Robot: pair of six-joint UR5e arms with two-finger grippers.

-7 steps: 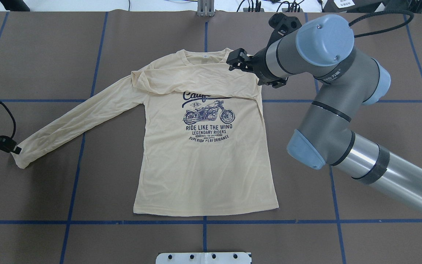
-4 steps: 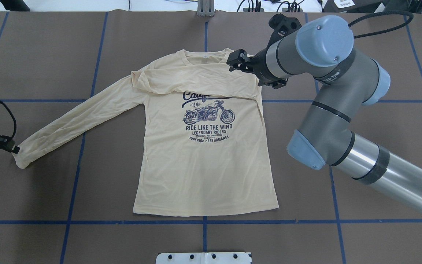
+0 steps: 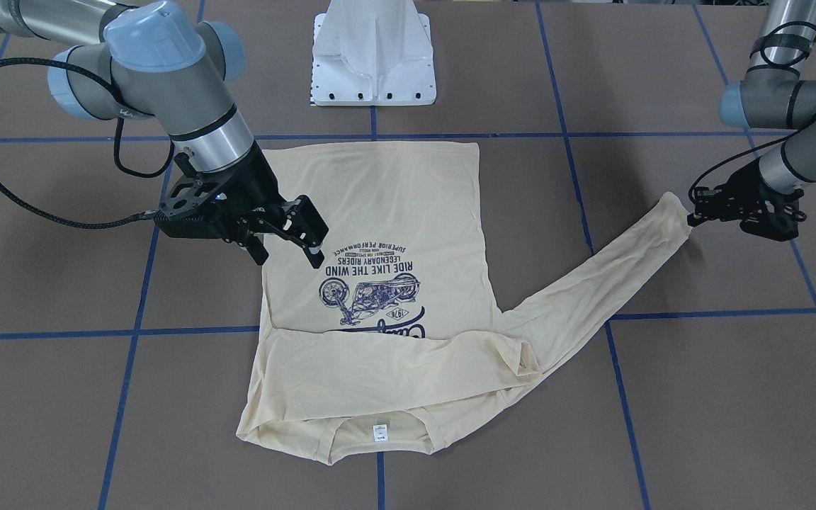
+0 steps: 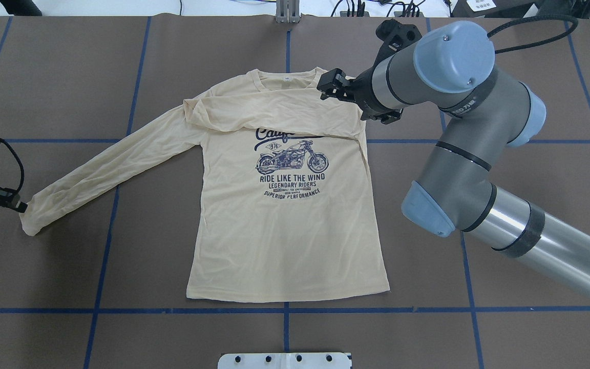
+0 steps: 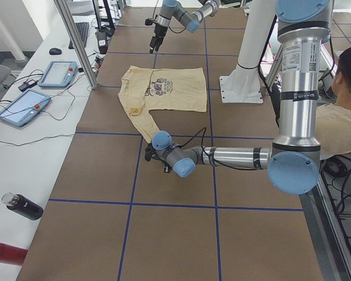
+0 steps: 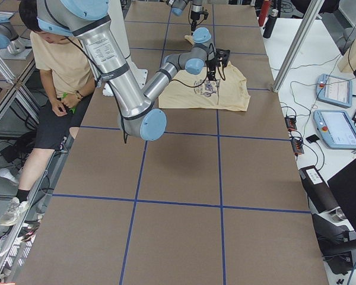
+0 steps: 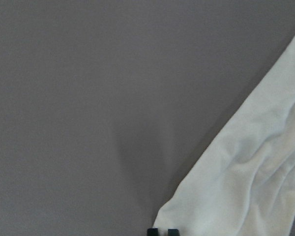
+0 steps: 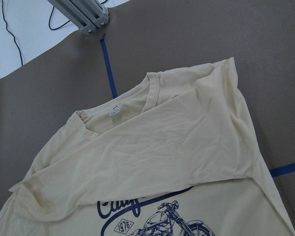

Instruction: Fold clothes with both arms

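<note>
Overhead exterior view: left hand is at the left cuff of the T-shirt flat on the table, its grip can't be told, likely starting the second sleeve fold; right hand hovers, fingers apart.

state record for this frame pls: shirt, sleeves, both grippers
garment: T-shirt, flat on the table, print up
folded sleeve: lies across the chest, over the top of the print
outstretched sleeve: extends toward the robot's left
left gripper: at that sleeve's cuff; grip cannot be told
right gripper: open, empty, raised over the shirt's side on the robot's right
fold stage: one sleeve in, body not yet folded
</note>
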